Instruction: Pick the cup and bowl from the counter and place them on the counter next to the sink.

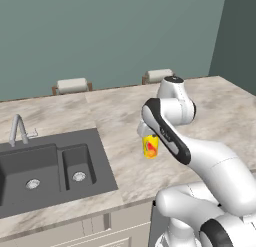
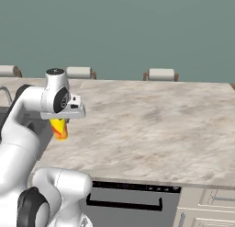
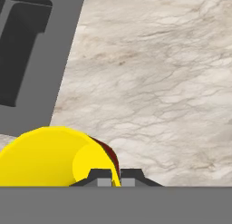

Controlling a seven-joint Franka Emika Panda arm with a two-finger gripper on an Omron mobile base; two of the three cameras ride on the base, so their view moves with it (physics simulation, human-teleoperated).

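The white arm, glossy and rounded with dark joint bands, bent over the desk (image 1: 120, 116), a broad slab of beige marbled stone threaded with grey-brown veins, set on cream panelled cabinets. Its pincer (image 3: 116, 180) was pressed tight on the thin rim of the cup (image 1: 150, 146), one small dark tip inside the wall and one outside, as the hand view showed. The cup was a small smooth yellow tumbler with a red-orange patch on its side, and it hung upright under the hand, held above the stone and not resting on it. It sat just to the right of the sink (image 1: 47, 171), over bare desk near the sink's edge. The sink was a dark grey rectangular recess with two basins, the larger to the left and the smaller to the right, each with a round pale drain at the bottom. A thin curved metal faucet (image 1: 18, 128) rose behind the larger basin. Along the far side of the desk three chair backs (image 1: 72, 85) with pale rounded cushions on brown frames stood against the flat grey-green wall. Below the desk's front edge, in the right base view, a dark appliance panel (image 2: 131, 198) with a straight black handle was set between the cabinets.
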